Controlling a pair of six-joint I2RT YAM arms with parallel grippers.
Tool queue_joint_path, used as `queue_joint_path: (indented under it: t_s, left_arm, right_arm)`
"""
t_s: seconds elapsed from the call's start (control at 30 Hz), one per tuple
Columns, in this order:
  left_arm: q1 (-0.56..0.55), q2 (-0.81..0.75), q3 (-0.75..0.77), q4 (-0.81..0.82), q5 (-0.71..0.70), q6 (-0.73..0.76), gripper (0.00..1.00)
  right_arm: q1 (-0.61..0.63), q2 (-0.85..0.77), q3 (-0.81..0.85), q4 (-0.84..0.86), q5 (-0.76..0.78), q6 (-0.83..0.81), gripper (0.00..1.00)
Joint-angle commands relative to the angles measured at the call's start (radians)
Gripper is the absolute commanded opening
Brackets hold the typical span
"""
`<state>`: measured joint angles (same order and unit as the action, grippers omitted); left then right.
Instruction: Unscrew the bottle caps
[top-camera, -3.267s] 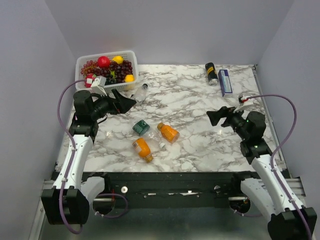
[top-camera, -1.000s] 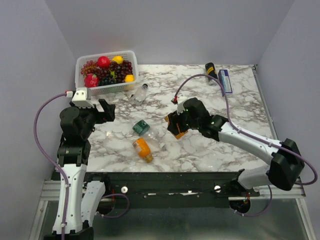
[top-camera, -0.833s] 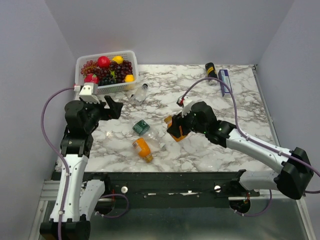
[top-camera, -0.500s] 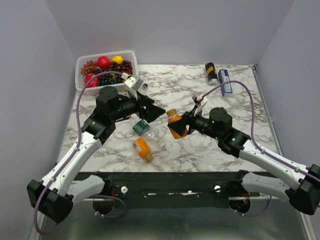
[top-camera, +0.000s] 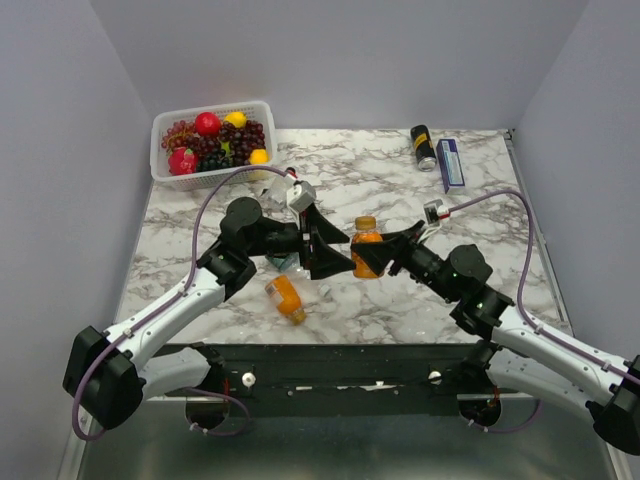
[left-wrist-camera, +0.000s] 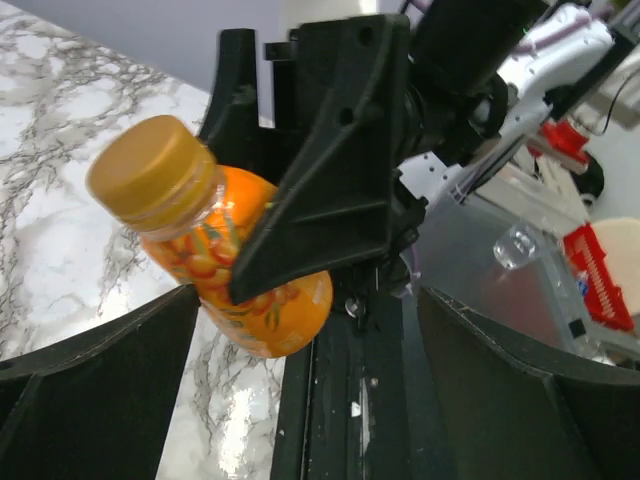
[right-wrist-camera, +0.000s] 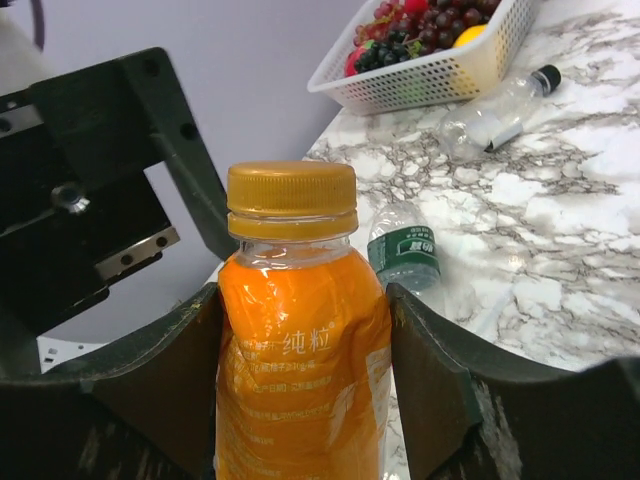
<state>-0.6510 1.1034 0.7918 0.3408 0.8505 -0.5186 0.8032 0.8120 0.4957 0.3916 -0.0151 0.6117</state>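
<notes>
My right gripper (top-camera: 372, 256) (right-wrist-camera: 303, 345) is shut on an orange juice bottle (top-camera: 366, 250) (right-wrist-camera: 300, 350) and holds it upright above the table's middle. Its orange cap (top-camera: 365, 223) (right-wrist-camera: 291, 198) (left-wrist-camera: 150, 165) is screwed on. My left gripper (top-camera: 338, 256) (left-wrist-camera: 306, 305) stands wide open just left of that bottle (left-wrist-camera: 235, 275), its tips by the bottle's lower body. A second orange bottle (top-camera: 286, 298) lies on the marble. A clear bottle with a green label (right-wrist-camera: 405, 255) lies behind. Another clear bottle (right-wrist-camera: 495, 112) with a dark cap (right-wrist-camera: 546, 77) lies by the basket.
A white basket (top-camera: 165, 125) (right-wrist-camera: 440, 75) of fruit stands at the back left. A black can (top-camera: 422, 147) and a blue box (top-camera: 450, 163) lie at the back right. The table's dark front rail (top-camera: 330, 352) runs below both arms.
My right gripper has lifted the orange bottle off the table and stood it upright at the centre. My left arm has swung in from the left, still open, up to the bottle.
</notes>
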Motion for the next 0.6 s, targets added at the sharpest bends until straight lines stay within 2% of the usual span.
queue_joint_path:
  t_s: [0.0,0.1,0.23,0.33,0.57]
  left_arm:
    - [-0.106,-0.023,0.018,-0.077,-0.034,0.146,0.99]
    - [-0.144,-0.011,0.026,-0.136,-0.063,0.160,0.99]
    - [-0.157,-0.014,0.037,-0.198,-0.195,0.204,0.99]
    - [-0.160,-0.014,0.017,-0.135,-0.192,0.161,0.99]
    - [-0.164,0.036,-0.017,-0.077,-0.212,0.074,0.98]
  right_arm:
    - [-0.002,-0.051,-0.013,0.090,0.063,0.053,0.31]
    - [-0.004,-0.053,-0.025,0.096,0.041,0.059,0.30]
    - [-0.004,-0.054,-0.066,0.173,0.029,0.089,0.30]
    - [-0.004,-0.034,-0.048,0.156,0.021,0.086,0.30]
    - [-0.004,0.032,-0.082,0.337,-0.091,0.138,0.28]
